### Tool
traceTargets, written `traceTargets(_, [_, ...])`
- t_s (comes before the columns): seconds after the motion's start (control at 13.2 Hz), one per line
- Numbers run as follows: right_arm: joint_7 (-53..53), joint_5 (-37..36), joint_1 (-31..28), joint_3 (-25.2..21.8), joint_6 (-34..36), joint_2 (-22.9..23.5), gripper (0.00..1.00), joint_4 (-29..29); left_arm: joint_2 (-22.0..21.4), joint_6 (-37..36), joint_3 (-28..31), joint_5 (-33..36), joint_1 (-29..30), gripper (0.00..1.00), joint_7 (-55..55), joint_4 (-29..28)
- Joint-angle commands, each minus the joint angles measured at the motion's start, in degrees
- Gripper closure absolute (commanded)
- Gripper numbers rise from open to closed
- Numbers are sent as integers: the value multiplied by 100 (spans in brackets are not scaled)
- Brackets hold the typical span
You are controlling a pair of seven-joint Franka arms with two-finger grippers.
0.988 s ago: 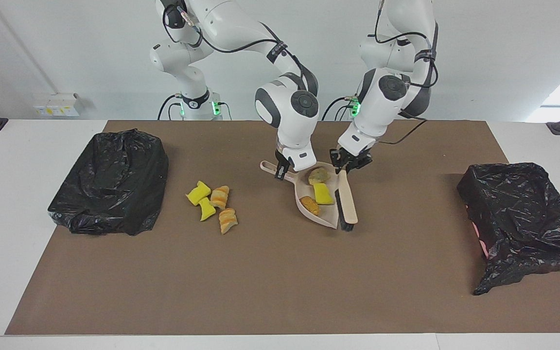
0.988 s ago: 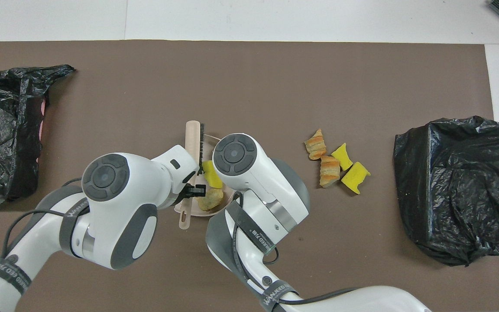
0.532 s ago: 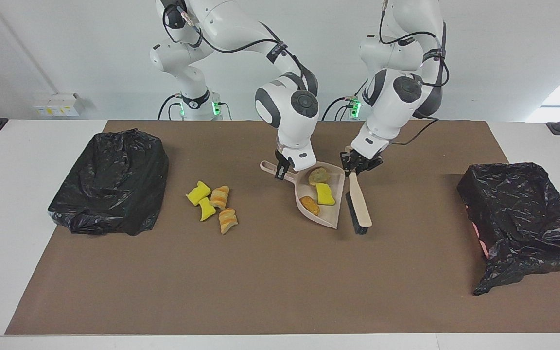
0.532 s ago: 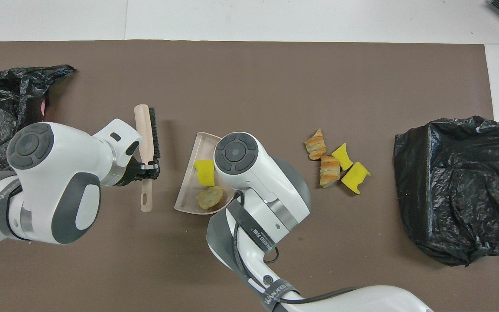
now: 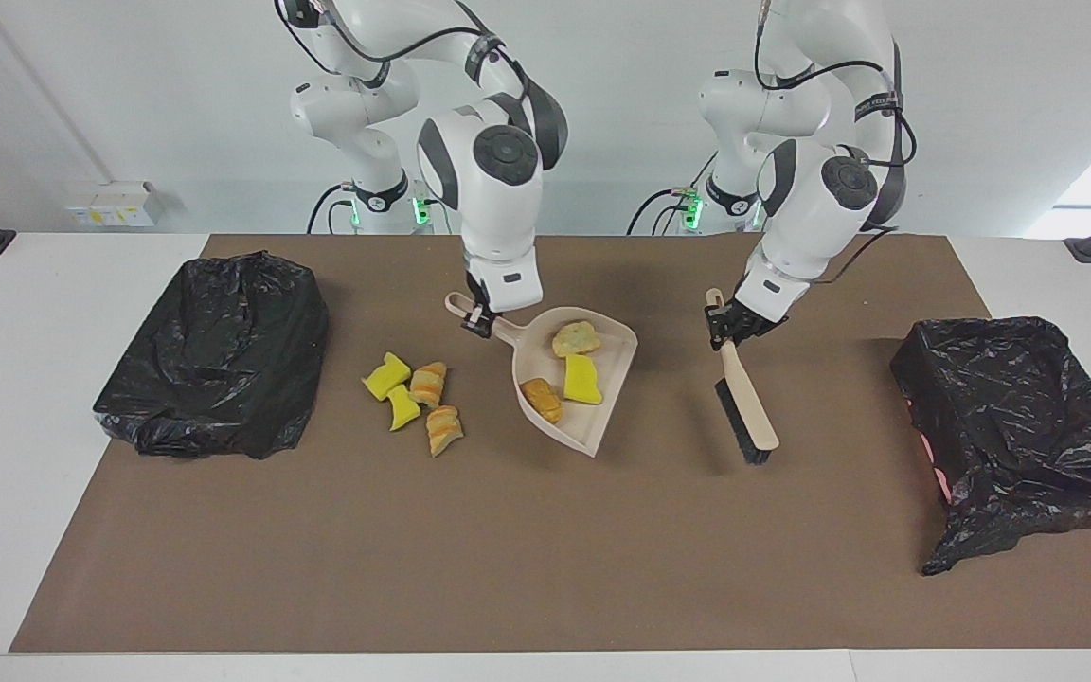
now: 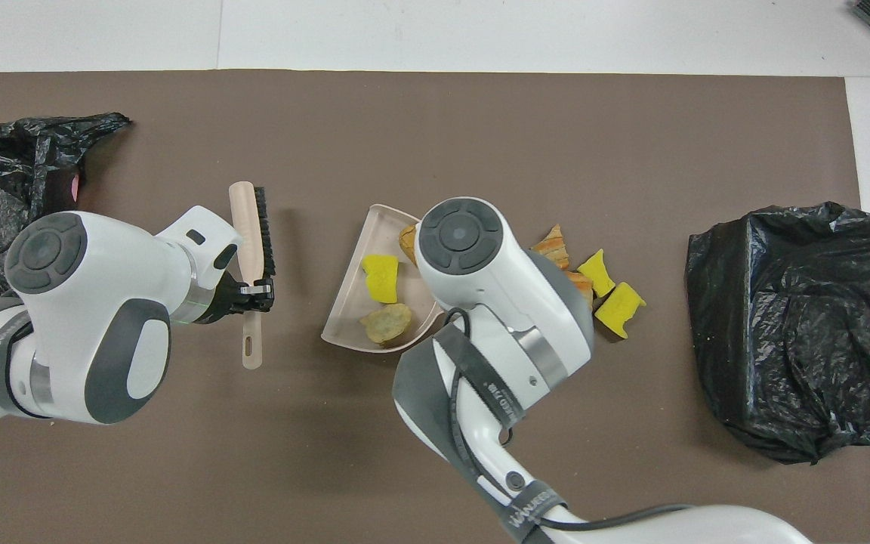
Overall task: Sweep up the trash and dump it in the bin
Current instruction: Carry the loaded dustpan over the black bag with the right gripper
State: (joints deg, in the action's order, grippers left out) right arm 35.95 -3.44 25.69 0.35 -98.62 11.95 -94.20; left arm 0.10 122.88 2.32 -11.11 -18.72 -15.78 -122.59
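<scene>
In the facing view you see, from the left: a bin [image 5: 214, 355], loose trash [image 5: 413, 390] on the worktop, the right gripper [image 5: 479, 322] with jaws pinching the dustpan [image 5: 602, 417] handle, three pieces [image 5: 569, 365] inside, then the left gripper [image 5: 730, 327] clamping the brush [image 5: 744, 407].

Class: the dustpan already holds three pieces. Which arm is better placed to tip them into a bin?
Right: the right gripper holds the dustpan by its handle; the left gripper holds only the brush.
</scene>
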Motion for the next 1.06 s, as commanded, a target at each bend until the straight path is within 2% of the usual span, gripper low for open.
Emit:
traceTargets(0.0, [202, -16, -292, 35, 185, -464, 100, -99, -36, -133, -57, 109, 88, 100, 13, 42])
traceTargets(0.15, [228, -34, -651, 35, 256, -754, 100, -107, -36, -124, -57, 118, 79, 100, 5, 42])
traceTargets(0.53, [1307, -43, -1758, 9, 502, -1203, 100, -99, -45, -81, -57, 118, 96, 100, 48, 24])
traceTargets(0.99, [3968, -78, -3673, -9, 625, -1370, 100, -99, -72, -107, -57, 118, 18, 100, -13, -11])
